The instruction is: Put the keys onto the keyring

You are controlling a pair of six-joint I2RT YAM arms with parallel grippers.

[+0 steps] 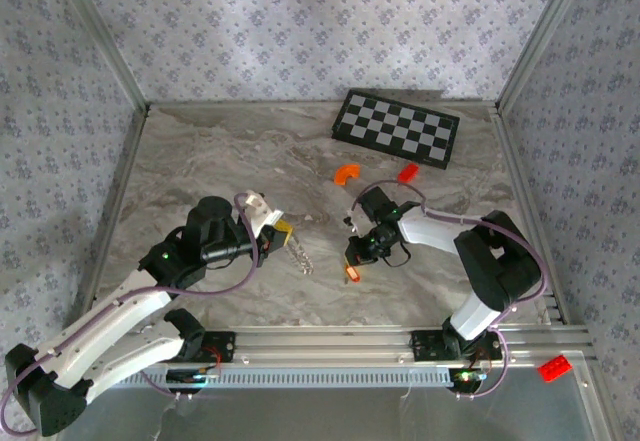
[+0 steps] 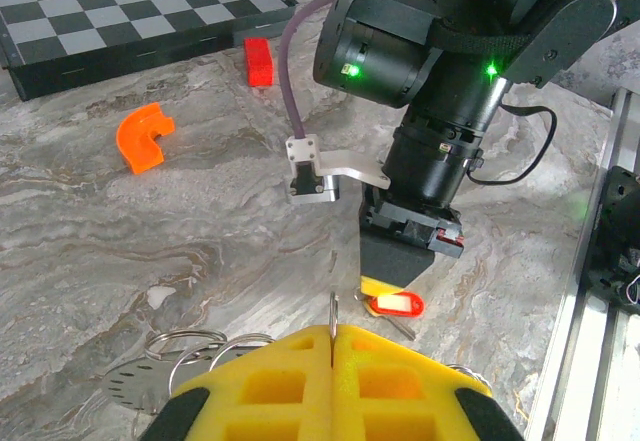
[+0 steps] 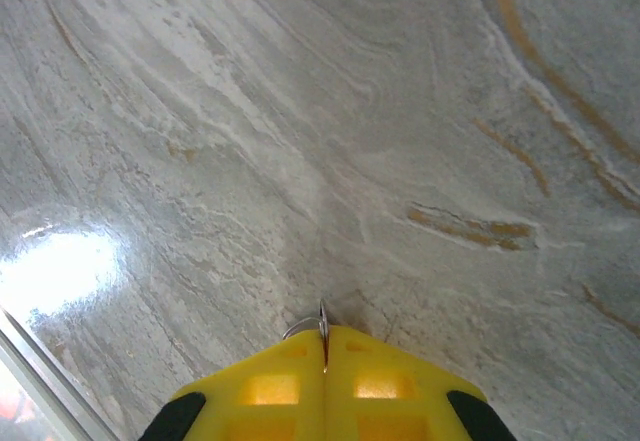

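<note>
Left claw (image 1: 283, 229) is clenched on the keyring (image 1: 301, 258), gripping one thin metal edge so that the loops hang free below the pads. Right claw (image 1: 353, 264), at about 3 o'clock from it, is clamped on the metal part of the key (image 1: 350, 274), leaving the red head lying on the table. The two stand near but apart, apparently to line up a threading not yet made.

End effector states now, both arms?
Left end effector: closed on the keyring.
Right end effector: closed on the key.
</note>
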